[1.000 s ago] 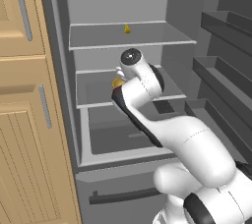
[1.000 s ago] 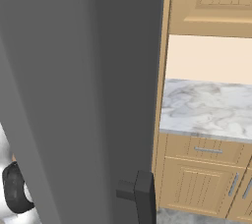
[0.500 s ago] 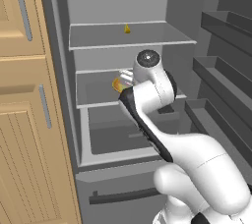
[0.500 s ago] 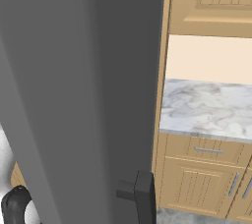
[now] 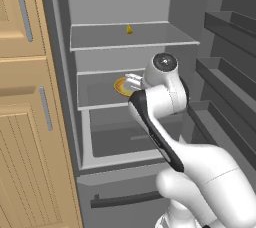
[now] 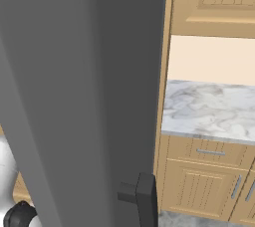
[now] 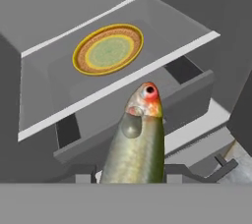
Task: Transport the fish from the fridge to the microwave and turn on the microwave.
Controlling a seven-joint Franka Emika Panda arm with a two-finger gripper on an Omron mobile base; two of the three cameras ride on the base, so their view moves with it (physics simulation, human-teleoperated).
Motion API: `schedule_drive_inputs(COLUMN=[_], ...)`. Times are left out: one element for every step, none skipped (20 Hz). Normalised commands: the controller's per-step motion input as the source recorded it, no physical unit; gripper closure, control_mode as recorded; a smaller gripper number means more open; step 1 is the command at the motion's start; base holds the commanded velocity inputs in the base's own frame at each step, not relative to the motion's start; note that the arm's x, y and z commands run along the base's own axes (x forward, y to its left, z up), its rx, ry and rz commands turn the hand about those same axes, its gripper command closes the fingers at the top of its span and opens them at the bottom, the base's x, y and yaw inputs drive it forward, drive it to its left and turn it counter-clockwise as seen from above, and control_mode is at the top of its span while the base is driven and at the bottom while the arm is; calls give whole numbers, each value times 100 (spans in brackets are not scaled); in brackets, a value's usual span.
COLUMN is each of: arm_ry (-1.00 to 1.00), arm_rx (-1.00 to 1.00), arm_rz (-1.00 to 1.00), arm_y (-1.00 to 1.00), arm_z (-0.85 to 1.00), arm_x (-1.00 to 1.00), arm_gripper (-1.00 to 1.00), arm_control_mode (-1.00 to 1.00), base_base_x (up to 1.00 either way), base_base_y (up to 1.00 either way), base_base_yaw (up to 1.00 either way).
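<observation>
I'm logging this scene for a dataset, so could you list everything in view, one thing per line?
fridge: one, grey, open, with pale shelves and a drawer below them.
fridge door: one, dark grey, swung open, dark handle low down.
plate: one, yellow-rimmed with green centre, on the middle shelf.
yellow cone-shaped item: one, small, on the upper shelf.
fish: one, green-grey with a red-orange head, held in front of the middle shelf.
wooden cabinets: light brown, left of the fridge.
marble counter: one, white-grey, right of the door, over wooden drawers.
hand: one, closed on the fish.
</observation>
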Motion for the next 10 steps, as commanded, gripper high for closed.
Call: schedule_drive_inputs(arm_ry=[0,0,0,0,0,0,0,0,0,0], arm_rx=[0,0,0,0,0,-1,-3,-4,-4,-4], arm_rz=[0,0,0,0,0,0,0,0,0,0], arm_y=[0,0,0,0,0,0,0,0,0,0], arm_z=[21,23,24,21,19,21,19,17,17,16], arm_x=[-6,-6,-9,-12,-13,-7,0,-1,0,0], arm_gripper=[100,100,100,100,100,100,100,100,100,100], arm_control_mode=[-100,-100,-100,-100,-100,-100,-100,-100,-100,-100], base_base_x=[0,0,0,0,0,0,0,0,0,0], base_base_y=[0,0,0,0,0,0,0,0,0,0], base_base_yaw=[0,0,0,0,0,0,0,0,0,0])
